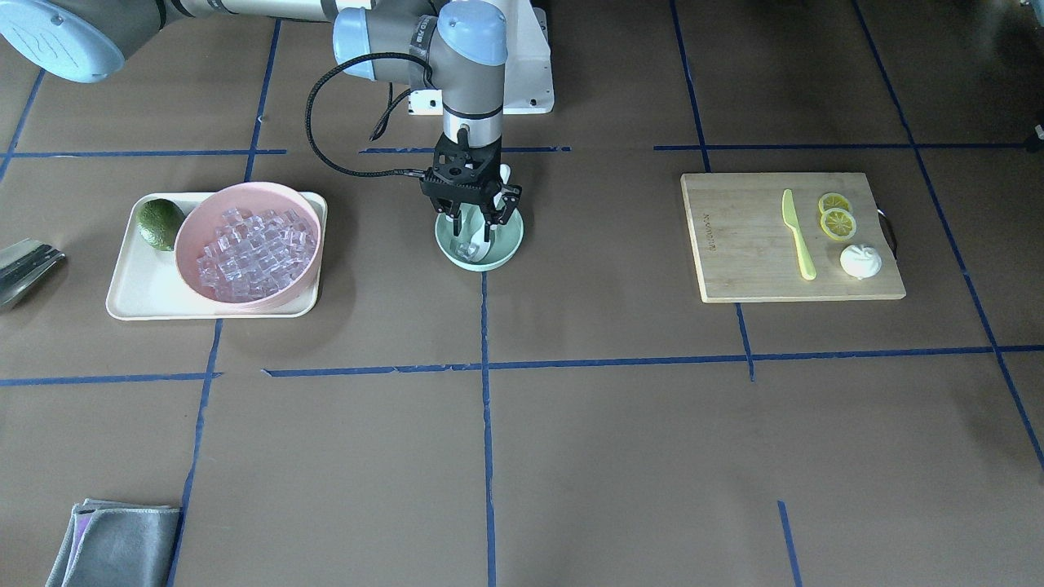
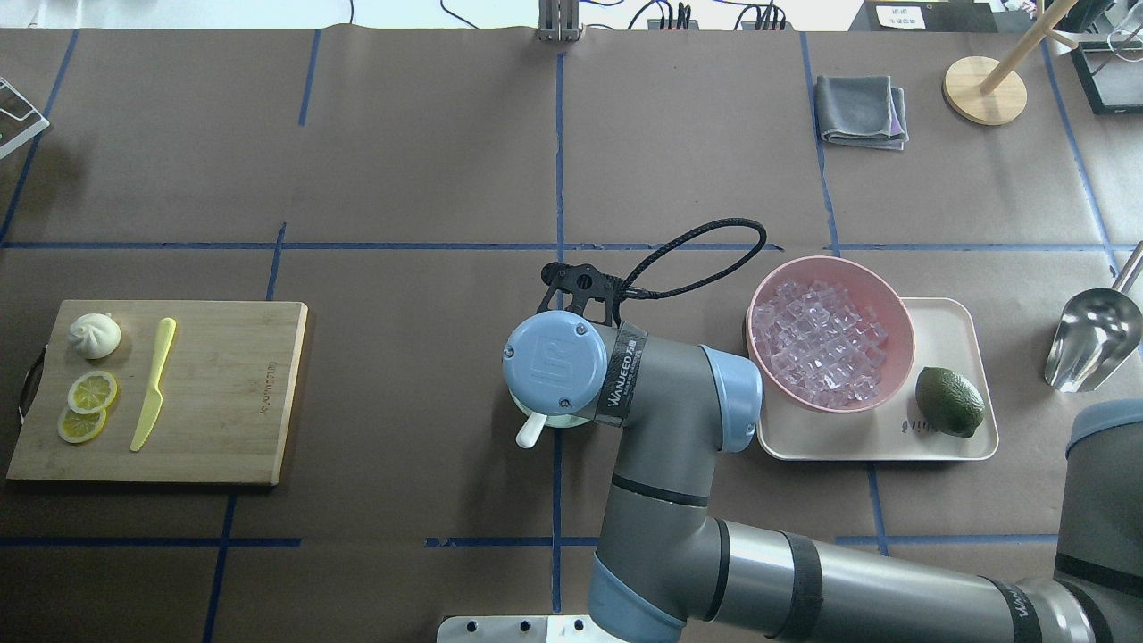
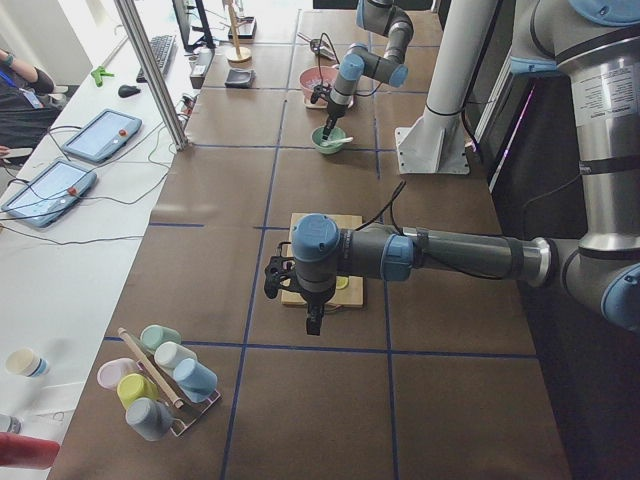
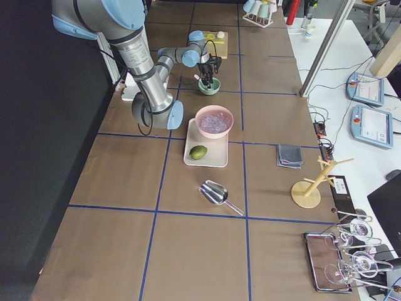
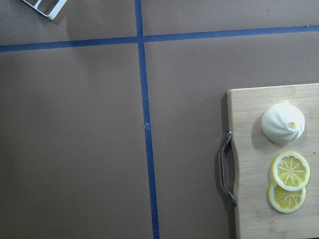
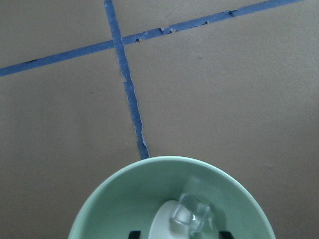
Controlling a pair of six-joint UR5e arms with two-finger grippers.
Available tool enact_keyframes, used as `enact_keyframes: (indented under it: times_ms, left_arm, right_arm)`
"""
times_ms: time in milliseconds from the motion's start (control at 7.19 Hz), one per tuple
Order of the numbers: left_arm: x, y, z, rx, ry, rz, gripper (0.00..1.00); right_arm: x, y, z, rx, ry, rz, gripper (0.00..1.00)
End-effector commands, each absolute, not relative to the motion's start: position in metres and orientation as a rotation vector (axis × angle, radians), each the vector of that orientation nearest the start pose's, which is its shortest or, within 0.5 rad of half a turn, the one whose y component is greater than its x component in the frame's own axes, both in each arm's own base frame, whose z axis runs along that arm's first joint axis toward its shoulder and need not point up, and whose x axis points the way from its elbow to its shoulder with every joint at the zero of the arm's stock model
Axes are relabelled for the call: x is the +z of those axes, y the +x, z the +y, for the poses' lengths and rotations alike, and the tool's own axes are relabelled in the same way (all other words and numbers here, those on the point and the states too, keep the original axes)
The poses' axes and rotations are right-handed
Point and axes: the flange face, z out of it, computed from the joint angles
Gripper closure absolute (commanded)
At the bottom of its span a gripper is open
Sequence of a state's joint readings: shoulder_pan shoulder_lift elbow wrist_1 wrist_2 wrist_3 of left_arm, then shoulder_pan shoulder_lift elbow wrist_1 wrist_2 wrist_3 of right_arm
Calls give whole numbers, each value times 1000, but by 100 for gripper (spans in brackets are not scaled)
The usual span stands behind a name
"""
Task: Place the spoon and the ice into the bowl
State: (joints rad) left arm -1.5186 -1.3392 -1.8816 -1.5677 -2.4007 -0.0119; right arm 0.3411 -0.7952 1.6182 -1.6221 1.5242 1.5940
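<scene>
Right gripper (image 1: 471,216) hangs over the bowl (image 1: 507,244), jaws apart; spoon (image 6: 162,225) and ice (image 6: 192,216) lie inside. Left gripper (image 3: 314,327): cannot tell whether apart or together

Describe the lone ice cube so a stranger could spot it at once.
Find the mint-green bowl in the middle of the table, under the right gripper. Inside, against the white spoon, lies one clear ice cube, alone, unlike the heap in the pink bowl.
</scene>
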Motion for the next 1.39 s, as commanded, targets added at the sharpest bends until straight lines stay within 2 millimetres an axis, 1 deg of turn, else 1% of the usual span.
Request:
enact_keyframes:
  times_ms: [0, 139, 278, 417, 556, 695, 834, 974, 1113, 1252]
  left_arm:
    - [606, -39, -400, 67, 41, 831, 0]
    - [604, -39, -400, 69, 45, 832, 0]
    - [603, -39, -400, 67, 42, 831, 0]
    - [605, -39, -400, 64, 33, 831, 0]
    - [606, -39, -399, 62, 30, 830, 0]
    - [606, -41, -399, 60, 34, 830, 0]
    - [610, -42, -398, 107, 47, 829, 0]
    - [611, -49, -397, 118, 41, 826, 0]
    - [610, -67, -395, 91, 62, 819, 0]
    - [609, -71, -396, 107, 73, 818, 0]
  right_arm:
    - [166, -609, -372, 338, 191, -781, 1]
    - [157, -584, -396, 318, 203, -797, 1]
    - [158, -563, -422, 293, 178, -803, 1]
    - [153, -526, -450, 271, 165, -821, 1]
    - [152, -479, -476, 213, 141, -786, 1]
    - [160, -427, -506, 153, 142, -761, 1]
    - [185, -387, -529, 89, 135, -755, 1]
    - [215, -340, -555, -14, 149, -747, 1]
    - [250, -285, -576, -85, 144, -755, 1]
    - [293, -225, -581, -150, 165, -742, 1]
